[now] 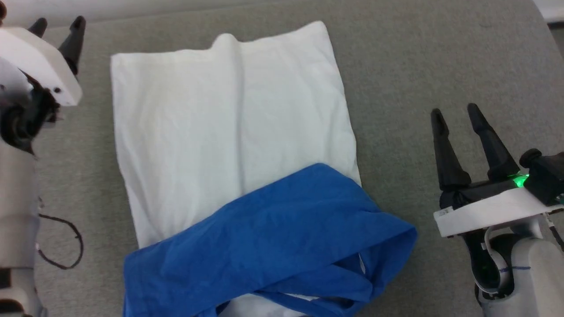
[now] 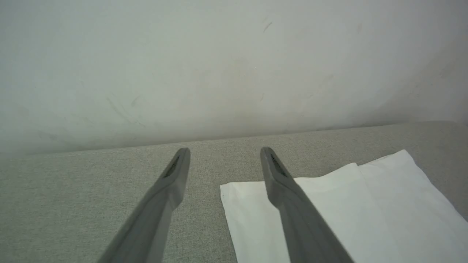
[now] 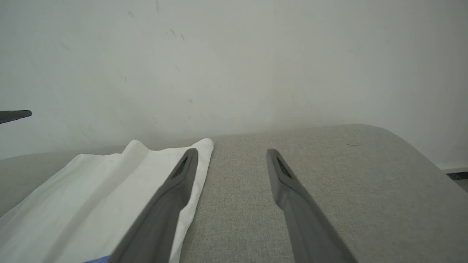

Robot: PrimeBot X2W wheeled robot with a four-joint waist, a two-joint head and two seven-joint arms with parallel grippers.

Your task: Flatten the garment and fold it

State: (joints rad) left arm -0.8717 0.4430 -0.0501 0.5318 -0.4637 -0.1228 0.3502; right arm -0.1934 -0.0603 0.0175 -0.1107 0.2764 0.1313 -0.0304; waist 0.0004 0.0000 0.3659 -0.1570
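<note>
Left claw (image 2: 225, 151) up over the grey table (image 2: 91, 190), two dark fingers (image 2: 292, 212) spread wide, nothing between them. Down at lower right lies the garment (image 2: 365, 204), white cloth flat with one soft ridge running through it, its near corner just under the right-hand finger. Pale scuffed wall (image 2: 219, 73) behind.

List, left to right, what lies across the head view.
left hand → garment (white body, blue sleeves bunched at its near end) → right hand
</note>
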